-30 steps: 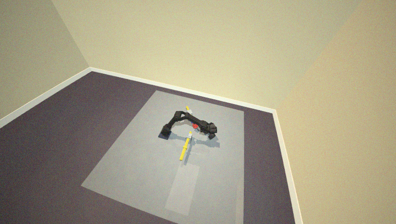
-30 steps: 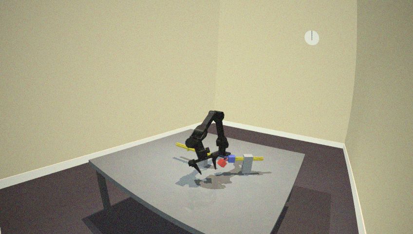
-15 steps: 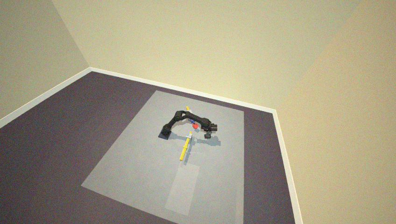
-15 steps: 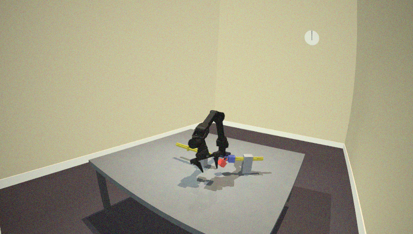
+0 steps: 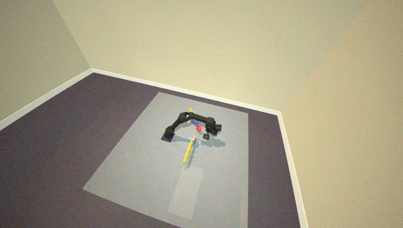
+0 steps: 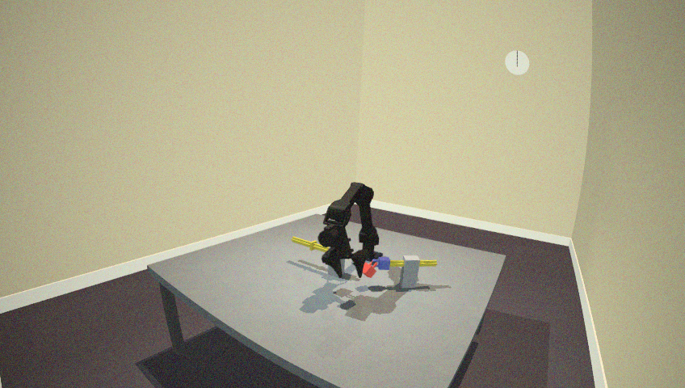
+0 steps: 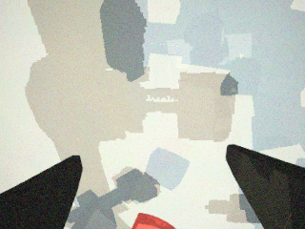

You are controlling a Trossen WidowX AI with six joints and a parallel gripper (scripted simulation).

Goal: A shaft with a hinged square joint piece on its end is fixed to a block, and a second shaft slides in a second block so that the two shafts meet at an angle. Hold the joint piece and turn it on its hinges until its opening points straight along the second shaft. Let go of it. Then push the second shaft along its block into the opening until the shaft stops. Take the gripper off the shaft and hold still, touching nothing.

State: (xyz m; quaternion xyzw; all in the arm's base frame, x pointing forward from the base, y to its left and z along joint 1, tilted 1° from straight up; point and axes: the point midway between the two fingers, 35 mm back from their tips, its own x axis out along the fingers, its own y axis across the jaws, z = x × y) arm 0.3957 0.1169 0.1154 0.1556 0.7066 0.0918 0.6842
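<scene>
The red square joint piece [image 5: 198, 128] [image 6: 369, 270] [image 7: 152, 222] hangs on the blue hinge part [image 5: 196, 122] [image 6: 383, 263] at the end of the first yellow shaft [image 5: 190, 109] [image 6: 428, 263]. It is tilted downward in the exterior view. The grey block [image 6: 410, 275] holds that shaft. The second yellow shaft [image 5: 187, 151] [image 6: 302, 242] runs through the second block [image 5: 192, 138], its short end apart from the red piece. My gripper [image 6: 350, 276] [image 7: 155, 156] is open and empty, its fingers pointing down beside the red piece. The opening's exact direction cannot be made out.
The arm's dark base [image 5: 167, 137] stands on the grey table [image 5: 124, 169] [image 6: 250, 293], left of the shafts in the top view. The arm arches over the first shaft there. Shadows lie on the table under the gripper.
</scene>
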